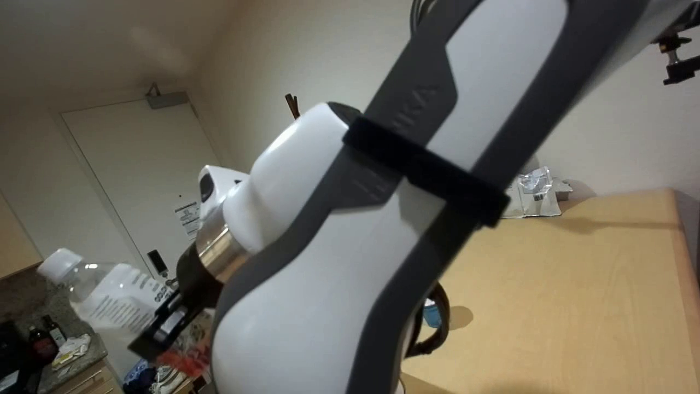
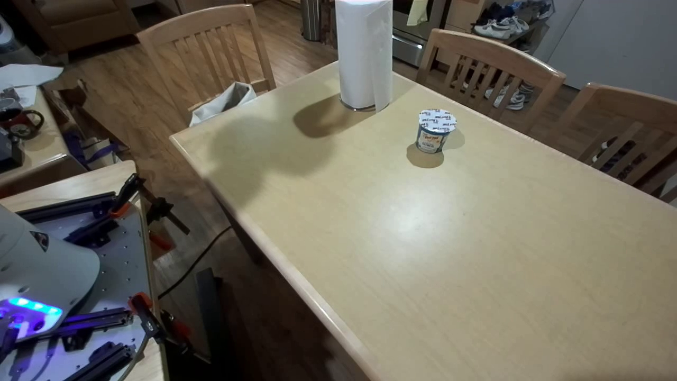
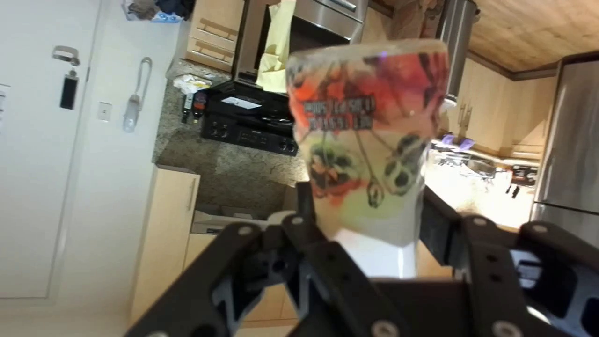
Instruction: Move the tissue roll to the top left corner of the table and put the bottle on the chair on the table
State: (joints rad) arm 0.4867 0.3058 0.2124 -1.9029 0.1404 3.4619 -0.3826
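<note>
Off the table, in an exterior view, the clear bottle (image 1: 117,298) hangs tilted in the air, its white cap to the upper left and its reddish base low. My gripper (image 1: 158,331) is shut on it around the lower half. The wrist view shows the bottle (image 3: 365,140) between both fingers of the gripper (image 3: 369,210), its coloured label facing the camera. Upright at a corner of the table (image 2: 370,254), near its edges, stands the white tissue roll (image 2: 365,58); its top is cut off by the frame. The table's wooden top (image 1: 579,284) also appears beside the arm.
A small blue cup (image 2: 432,138) stands on the table near the roll. Silver-white packets (image 1: 538,191) lie against the wall. Wooden chairs (image 2: 489,66) line one long side, and another chair (image 2: 211,32) stands at the end. The robot's base (image 2: 42,264) sits beside the table.
</note>
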